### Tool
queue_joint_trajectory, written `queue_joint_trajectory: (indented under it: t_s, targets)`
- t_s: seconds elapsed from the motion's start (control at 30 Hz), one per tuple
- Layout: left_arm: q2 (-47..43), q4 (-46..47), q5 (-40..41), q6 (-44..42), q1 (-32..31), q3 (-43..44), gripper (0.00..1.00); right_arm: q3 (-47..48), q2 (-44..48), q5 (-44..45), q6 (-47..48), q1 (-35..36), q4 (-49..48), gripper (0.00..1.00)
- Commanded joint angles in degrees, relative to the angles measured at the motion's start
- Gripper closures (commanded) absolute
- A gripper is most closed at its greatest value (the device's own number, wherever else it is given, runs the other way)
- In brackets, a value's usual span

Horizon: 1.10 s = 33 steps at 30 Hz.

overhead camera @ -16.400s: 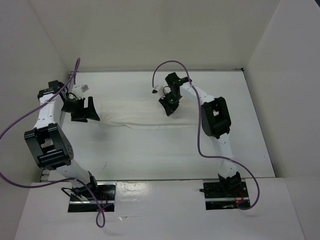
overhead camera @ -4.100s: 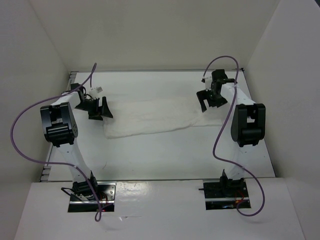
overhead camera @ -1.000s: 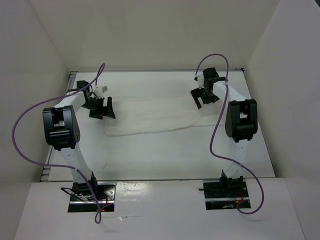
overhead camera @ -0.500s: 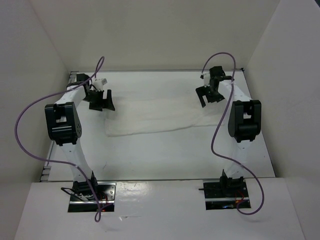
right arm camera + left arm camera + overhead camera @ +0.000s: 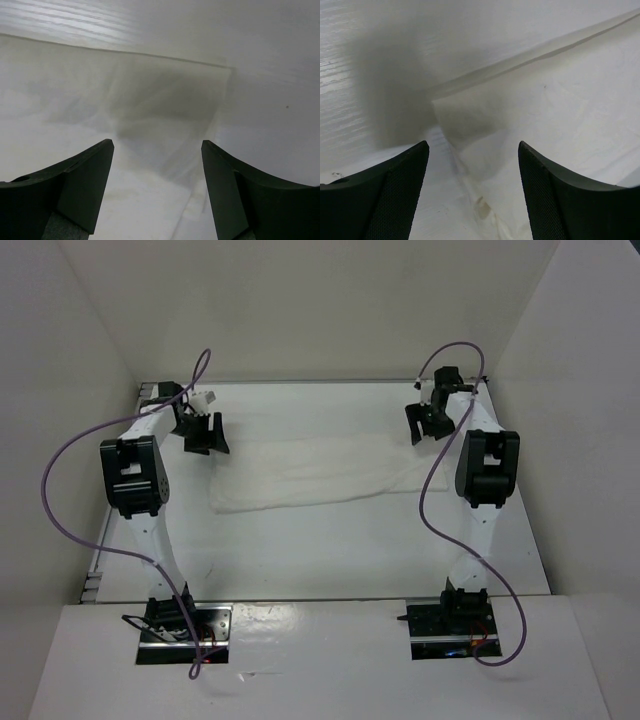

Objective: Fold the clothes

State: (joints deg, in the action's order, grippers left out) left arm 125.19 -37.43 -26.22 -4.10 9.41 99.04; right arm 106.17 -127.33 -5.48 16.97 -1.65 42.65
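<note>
Once both arms had reached farther, the left gripper [image 5: 207, 443] and right gripper [image 5: 425, 434] gaped wide, empty, clothes [image 5: 300, 475] beneath them.

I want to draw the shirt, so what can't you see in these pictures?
- Top view: the left claw blocks the far left corner of the clothes, and the right claw blocks the far right corner.
- Top view: collar, sleeves and label are too small, white on the white table.
- Wrist views: each shows one corner only; the picture edges cut off the rest.
</note>
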Motion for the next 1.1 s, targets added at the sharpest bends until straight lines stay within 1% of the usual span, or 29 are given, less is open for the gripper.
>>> queue_joint_trajectory:
  t_s: [0.0, 0.07, 0.2, 0.3, 0.37, 0.57, 0.73, 1.07]
  targets:
    - [1.55, -0.19, 0.03, 0.32, -0.53, 2.38, 0.22, 5.27, -2.04, -3.57, -0.62, -4.31, 2.6, 0.21]
    - [2.16, -0.19, 0.03, 0.32, -1.05, 3.0, 0.24, 7.9, -3.19, -4.28, -0.62, -5.11, 3.83, 0.21]
    - [2.17, -0.19, 0.64, 0.32, -1.67, 3.52, 0.24, 11.68, -4.5, -4.28, -0.62, -6.17, 4.46, 0.21]
    - [2.7, -0.19, 1.78, 0.32, -2.2, 4.92, 0.24, 12.48, -5.12, -4.28, -0.62, -6.17, 4.98, 0.21]
    - [4.62, -1.76, 1.78, 0.32, -2.2, 6.85, 0.24, 13.62, -6.78, -4.28, -0.62, -6.17, 5.5, 0.21]
    - [6.29, -1.77, 3.01, 0.32, -2.73, 8.53, 0.24, 14.77, -8.72, -3.75, -0.1, -6.17, 6.12, 0.21]
    - [6.91, -2.3, 4.68, -0.21, -2.73, 7.66, 0.24, 14.77, -9.25, -3.75, -0.1, -6.17, 6.13, 0.21]
    - [6.91, -1.68, 5.3, -0.21, -3.78, 5.46, 0.24, 16.43, -11.63, -4.9, -0.1, -6.7, 6.13, 0.21]
